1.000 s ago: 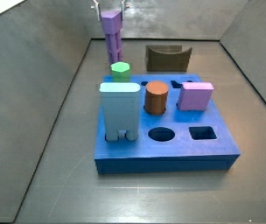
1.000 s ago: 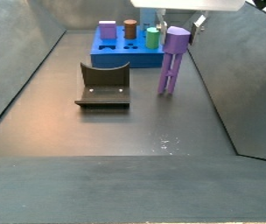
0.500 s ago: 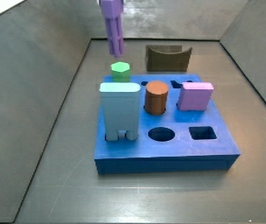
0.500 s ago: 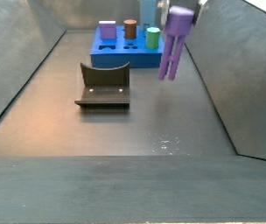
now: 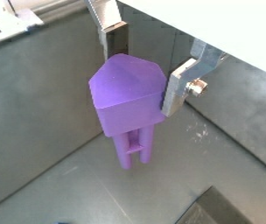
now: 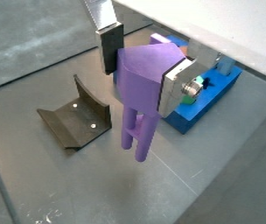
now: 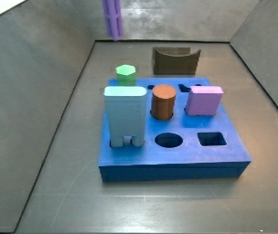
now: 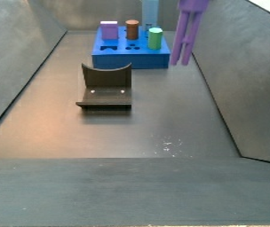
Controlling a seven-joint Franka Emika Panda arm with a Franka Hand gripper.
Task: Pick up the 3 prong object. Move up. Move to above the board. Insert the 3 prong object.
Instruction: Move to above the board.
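The 3 prong object (image 5: 129,96) is a tall purple post with a roughly triangular top and prongs pointing down. My gripper (image 5: 145,66) is shut on its top, one silver finger on each side, as both wrist views show (image 6: 143,70). The post hangs clear above the floor (image 6: 139,131). In both side views only the post shows, high up (image 7: 112,18) (image 8: 190,35); the gripper is above the picture edge. The board (image 7: 185,167) is a thick blue slab, off to the side of the post and lower (image 8: 125,62) (image 6: 212,92).
On the board stand a pale blue block (image 7: 124,114), a green post (image 7: 125,73), a brown cylinder (image 7: 164,101) and a pink-purple block (image 7: 204,100). A round hole (image 7: 168,141) and a square hole (image 7: 211,139) are open. A dark brown notched block (image 8: 104,87) lies on the floor.
The gripper has risen with the purple post in it. The post stood on the floor beside the board and now hangs well above it, its top out of both side views.
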